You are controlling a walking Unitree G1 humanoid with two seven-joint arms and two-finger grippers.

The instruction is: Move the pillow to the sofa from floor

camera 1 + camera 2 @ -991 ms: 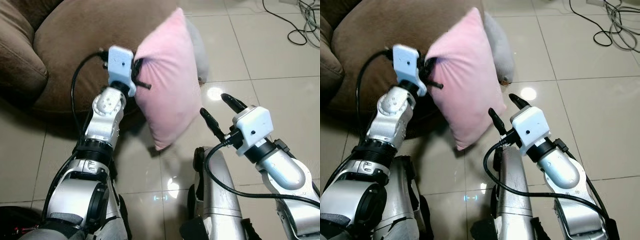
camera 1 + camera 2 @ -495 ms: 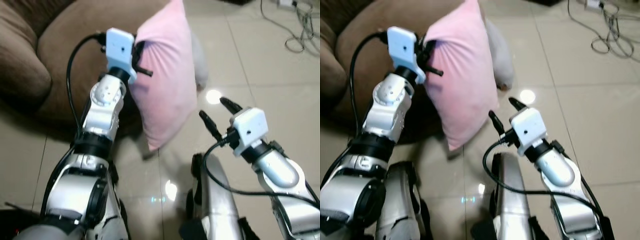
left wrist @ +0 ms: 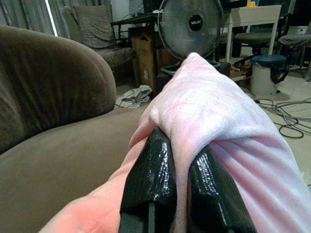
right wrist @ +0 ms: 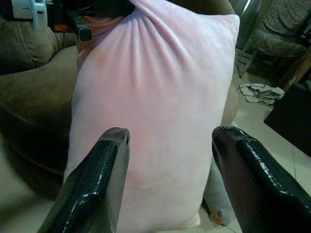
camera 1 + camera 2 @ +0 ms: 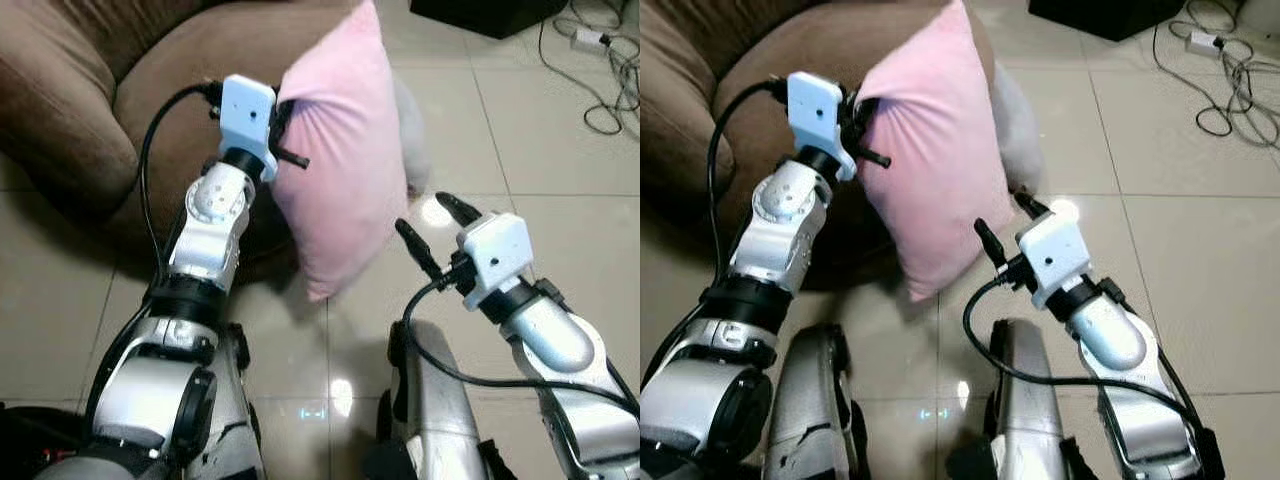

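From the head camera, my left gripper [image 5: 283,140] clenches the pink pillow [image 5: 345,150], lifted beside the brown sofa [image 5: 100,110], much as before. Left wrist: fingers [image 3: 150,179] pinch fabric. Right wrist: right gripper [image 4: 167,184] spread, empty, facing the pillow.

One pink velvety square pillow [image 5: 345,160]. One grey-white cushion [image 5: 1018,140] behind it. One brown plush rounded sofa [image 5: 90,110]. Two black-fingered grippers: left gripper [image 3: 167,187], right gripper [image 4: 170,182]. One round standing fan [image 3: 190,23] in left wrist view. One black box [image 5: 485,15] on tiles. One tangle of dark floor cables [image 5: 1225,85]. One white lidded bin [image 3: 265,73].
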